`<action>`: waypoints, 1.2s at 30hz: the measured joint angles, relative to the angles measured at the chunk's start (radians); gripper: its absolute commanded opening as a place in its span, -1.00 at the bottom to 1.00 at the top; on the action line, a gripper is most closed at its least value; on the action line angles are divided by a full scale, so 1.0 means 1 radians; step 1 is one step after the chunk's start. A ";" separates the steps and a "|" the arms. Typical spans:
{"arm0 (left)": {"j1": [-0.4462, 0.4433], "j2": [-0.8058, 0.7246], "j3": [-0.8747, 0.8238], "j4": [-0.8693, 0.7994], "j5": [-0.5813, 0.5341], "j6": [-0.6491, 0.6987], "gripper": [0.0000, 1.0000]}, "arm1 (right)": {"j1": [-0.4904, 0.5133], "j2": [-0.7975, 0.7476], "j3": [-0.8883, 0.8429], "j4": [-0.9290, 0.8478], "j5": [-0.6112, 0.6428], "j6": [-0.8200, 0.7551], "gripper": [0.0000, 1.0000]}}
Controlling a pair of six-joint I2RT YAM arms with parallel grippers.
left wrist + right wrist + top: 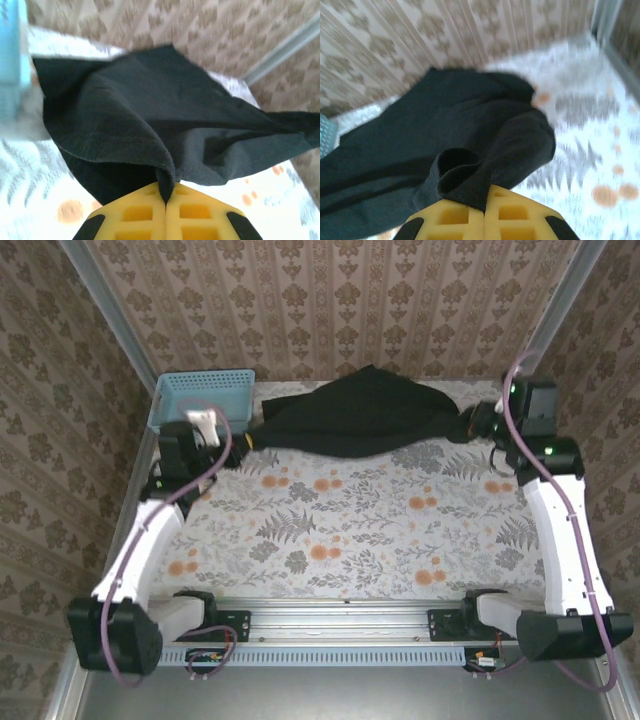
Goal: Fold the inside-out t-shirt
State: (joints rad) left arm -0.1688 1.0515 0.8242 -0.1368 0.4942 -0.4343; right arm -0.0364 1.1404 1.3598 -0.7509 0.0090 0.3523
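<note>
The inside-out t-shirt (355,412) is plain black cloth stretched in a band across the far part of the table, between the two arms. My left gripper (243,440) is shut on the shirt's left end; in the left wrist view the yellow jaws (166,197) pinch a fold of the t-shirt (150,110) and the cloth fans out away from them. At the right end my right gripper (470,423) is also shut on cloth. Its wrist view shows a curled edge of the t-shirt (445,125) clamped between the yellow fingers (484,207).
A light blue plastic basket (200,395) stands at the far left corner, just behind the left gripper. The floral tablecloth (340,540) stretches from the shirt to the near rail. Patterned walls close in the back and both sides.
</note>
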 measured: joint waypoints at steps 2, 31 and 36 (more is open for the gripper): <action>-0.022 -0.095 -0.113 -0.018 -0.020 -0.010 -1.00 | -0.021 -0.063 -0.130 -0.022 -0.014 0.054 -1.00; -0.303 -0.549 -0.459 -0.514 -0.435 -0.398 -1.00 | -0.148 -0.407 -0.481 -0.243 0.031 0.401 -1.00; -0.300 -0.340 -0.341 -0.413 -0.507 -0.379 -0.98 | -0.091 -0.150 -0.375 -0.138 0.028 0.319 -1.00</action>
State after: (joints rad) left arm -0.4686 0.7120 0.4828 -0.5499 -0.0132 -0.8131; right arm -0.1276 0.9901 0.9852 -0.8886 0.0372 0.6716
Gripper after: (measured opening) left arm 0.054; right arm 0.064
